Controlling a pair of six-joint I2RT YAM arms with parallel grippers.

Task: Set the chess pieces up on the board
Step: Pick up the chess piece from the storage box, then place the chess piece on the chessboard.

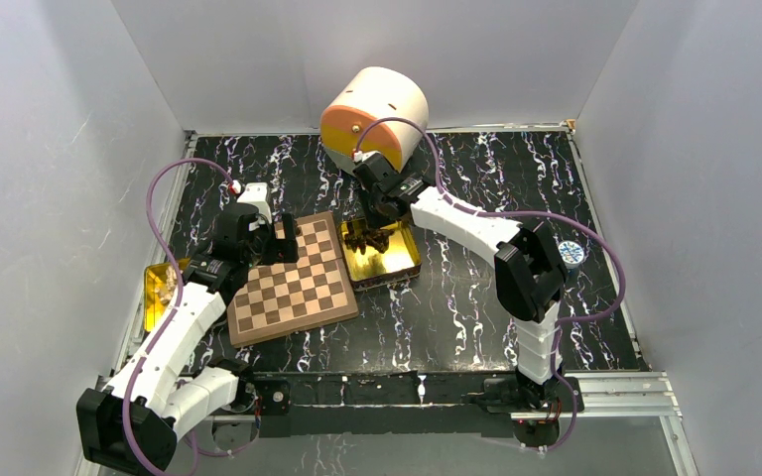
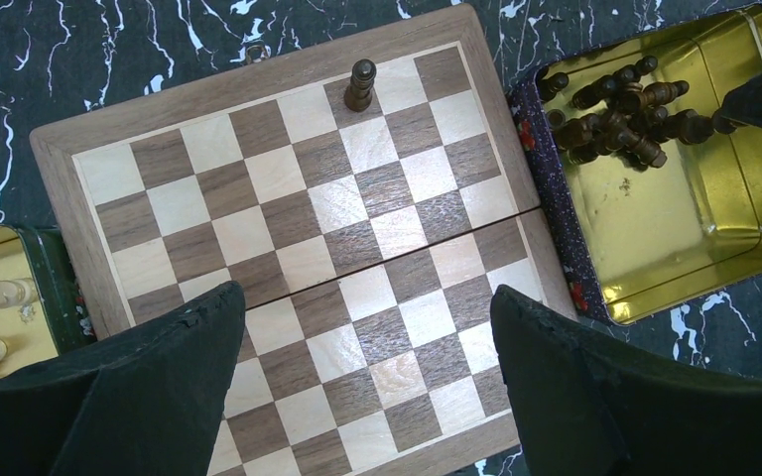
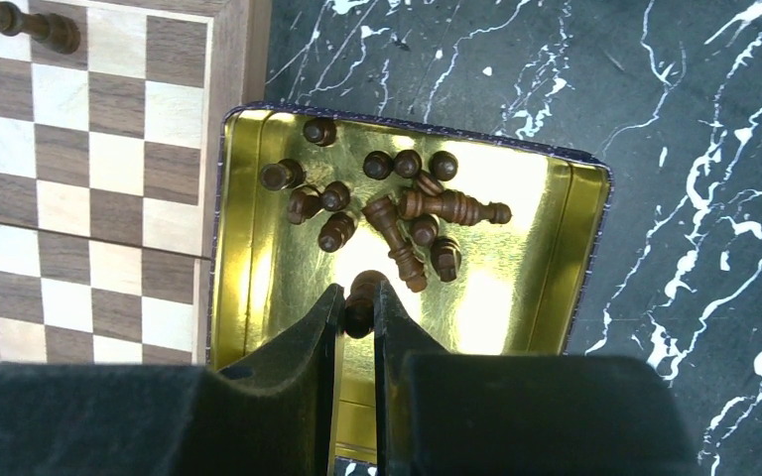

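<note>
Right gripper (image 3: 357, 309) is seen pinched on one piece (image 3: 361, 294) in the tin (image 3: 556, 268), just right of the board (image 3: 109, 198); its squares are to be reached leftward. Left gripper (image 2: 367, 397) is held spread, empty, over the board.

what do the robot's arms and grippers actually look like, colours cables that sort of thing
The left arm and right arm have white shell links joined by black joint housings. A thin purple cable loops loosely along each. The left gripper and right gripper are black, with broad, matte dark fingers tapering towards the tips.
</note>
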